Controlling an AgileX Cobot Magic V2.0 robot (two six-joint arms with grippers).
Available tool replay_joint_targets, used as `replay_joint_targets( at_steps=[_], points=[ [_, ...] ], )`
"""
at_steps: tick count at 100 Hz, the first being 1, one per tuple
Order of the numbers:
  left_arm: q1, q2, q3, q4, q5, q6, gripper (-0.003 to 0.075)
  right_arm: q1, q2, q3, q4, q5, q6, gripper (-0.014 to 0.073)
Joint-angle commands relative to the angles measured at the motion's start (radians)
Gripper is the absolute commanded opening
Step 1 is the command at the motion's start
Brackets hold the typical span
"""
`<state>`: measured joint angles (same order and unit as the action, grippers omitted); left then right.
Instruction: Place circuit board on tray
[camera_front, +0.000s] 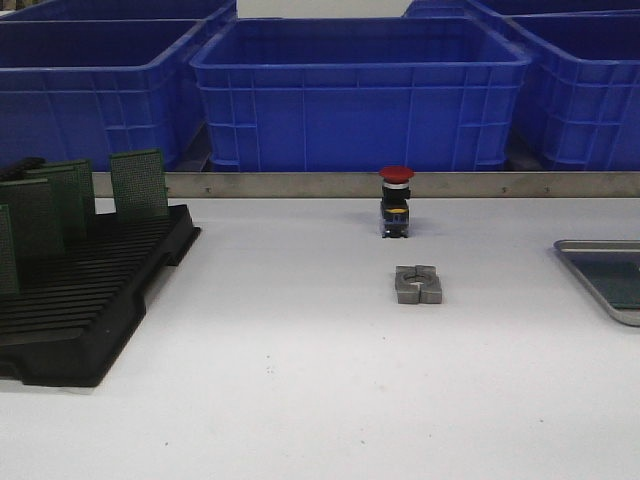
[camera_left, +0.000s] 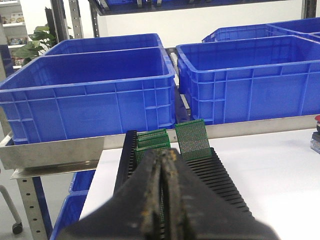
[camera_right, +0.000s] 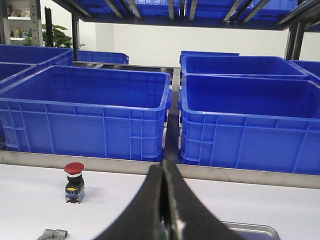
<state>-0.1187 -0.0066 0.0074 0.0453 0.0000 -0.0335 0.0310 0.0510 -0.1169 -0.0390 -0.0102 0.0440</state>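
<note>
Several green circuit boards (camera_front: 138, 182) stand upright in a black slotted rack (camera_front: 100, 300) at the table's left. The silver tray (camera_front: 590, 246) lies at the right edge, with a dark green flat piece (camera_front: 612, 278) in it that looks like a board. Neither gripper shows in the front view. In the left wrist view my left gripper (camera_left: 165, 152) is shut above the near part of the rack (camera_left: 220, 175), and boards (camera_left: 192, 140) stand beyond it. A sliver of green shows in the slit between its fingers. My right gripper (camera_right: 163, 164) is shut over the tray's rim (camera_right: 250, 230).
Big blue bins (camera_front: 360, 90) stand behind a metal rail (camera_front: 300, 184) at the table's far edge. A red-capped push button (camera_front: 396, 200) and a grey metal block (camera_front: 417, 283) sit mid-table between the rack and the tray.
</note>
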Motion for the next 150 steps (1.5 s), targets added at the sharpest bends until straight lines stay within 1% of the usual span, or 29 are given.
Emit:
replay_joint_targets(
  at_steps=[1, 7, 30, 150],
  points=[
    [0.001, -0.034, -0.001, -0.001, -0.085, -0.01, -0.0018, 0.003, -0.051, 0.008, -0.012, -0.089, 0.007, -0.0069],
    [0.001, -0.034, -0.001, -0.001, -0.085, -0.01, -0.0018, 0.002, -0.087, 0.037, -0.012, -0.091, 0.007, -0.0069],
    [0.001, -0.034, -0.001, -0.001, -0.085, -0.01, -0.0018, -0.003, -0.082, 0.132, -0.012, -0.161, 0.052, -0.0069],
    [0.001, -0.034, -0.001, -0.001, -0.085, -0.01, -0.0018, -0.003, -0.082, 0.129, -0.012, -0.164, 0.053, -0.0069]
  ],
)
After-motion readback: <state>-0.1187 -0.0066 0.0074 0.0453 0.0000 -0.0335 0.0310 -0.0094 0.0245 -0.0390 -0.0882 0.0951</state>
